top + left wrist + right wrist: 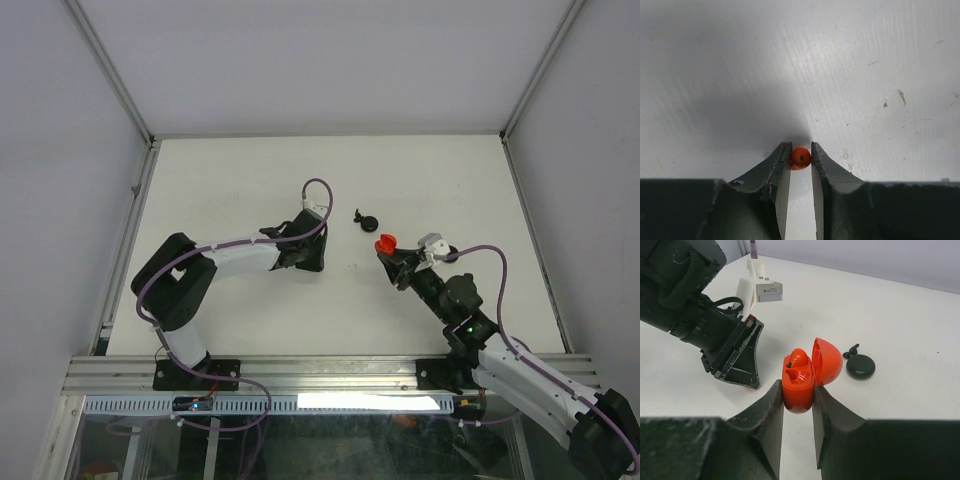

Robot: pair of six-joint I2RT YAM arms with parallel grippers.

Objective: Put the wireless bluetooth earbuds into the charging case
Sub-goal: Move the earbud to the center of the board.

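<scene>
Red and tiny, one earbud [801,158] is pinched between the tips of my left end effector [801,151], low over the white tabletop [865,75]. I cannot tell if it touches. My right end effector [798,389] is clamped on the red charging case [807,377], whose lid stands open. A second red earbud [799,358] sits in one hole of the case, and the hole beside it is open. Farther off, a black round case [860,366] lies on the tabletop with a black earbud [852,351] just beside it.
</scene>
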